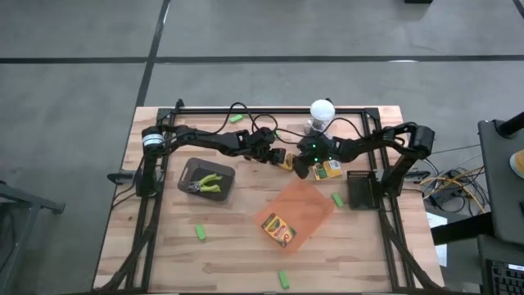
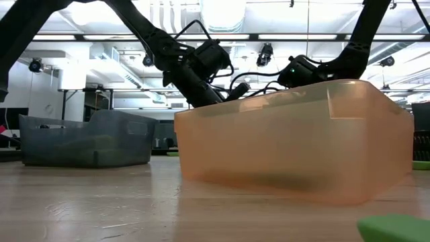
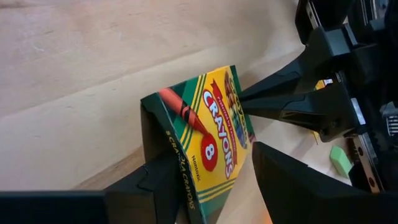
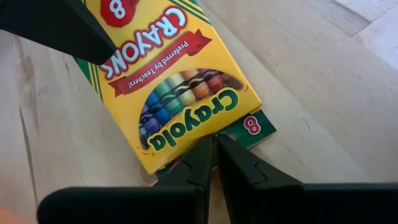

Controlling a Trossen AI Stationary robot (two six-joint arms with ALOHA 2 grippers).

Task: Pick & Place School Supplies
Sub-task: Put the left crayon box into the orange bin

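Observation:
A yellow-and-green crayon box (image 1: pixel 285 161) sits mid-table between my two grippers. My left gripper (image 3: pixel 205 160) is part open around it from the table's left. My right gripper (image 4: pixel 214 142) is shut, its tips at the box's end. A second crayon box (image 1: pixel 330 170) lies flat on the table under my right arm. A third box (image 1: pixel 278 229) lies in the orange tray (image 1: pixel 315 205). A green-handled plier-like tool (image 1: pixel 206 182) rests in a grey bin (image 1: pixel 190 168). Green stubby pieces (image 1: pixel 201 233) (image 1: pixel 336 199) lie on the wood. My left gripper has the crayon box across its width, one finger (image 3: pixel 152 180) on the green long side (image 3: pixel 166 146) and the other at the opposite long side (image 3: pixel 249 138). The fingers slant down from the table's left. Whether the box is clear of the table does not show. My right gripper's shut fingertips (image 4: pixel 200 155) meet the box's short end (image 4: pixel 186 144), below the "Crayola" lettering. They come slanting down from the table's right, along the box's length. Nothing is between the fingers.
A white round-headed lamp (image 1: pixel 322 111) with cables stands at the far edge behind the grippers. A black holder (image 1: pixel 360 190) stands at the right. More green pieces lie at the far edge (image 1: pixel 237 118) and the near edge (image 1: pixel 284 279). In the low view the tray (image 2: pixel 289 141) fills the foreground.

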